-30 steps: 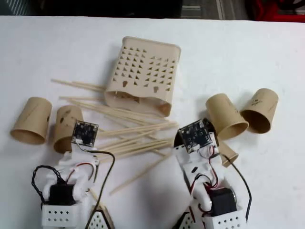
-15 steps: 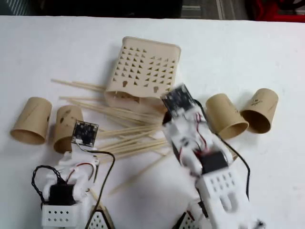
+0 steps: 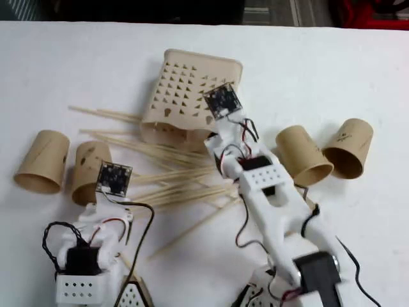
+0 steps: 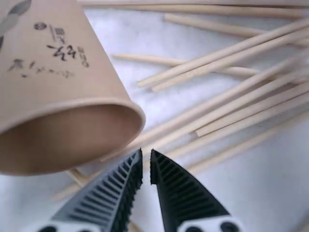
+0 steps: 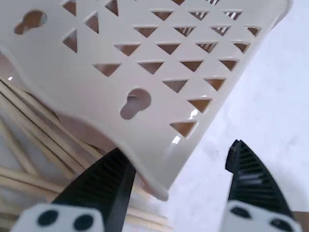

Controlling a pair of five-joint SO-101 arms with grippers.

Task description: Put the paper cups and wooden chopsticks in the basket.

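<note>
Two paper cups (image 3: 41, 161) lie at left, one beside my left pincer (image 4: 146, 157), which is slightly open and empty over the wooden chopsticks (image 3: 172, 179) at centre. The basket (image 3: 192, 96) lies tipped above them; my right pincer (image 5: 177, 150), spread, straddles its lower-right corner. I judge the basket grab comes next: close on that wall. Bare tabletop (image 3: 332, 77) upper right, past two more cups, gives room
</note>
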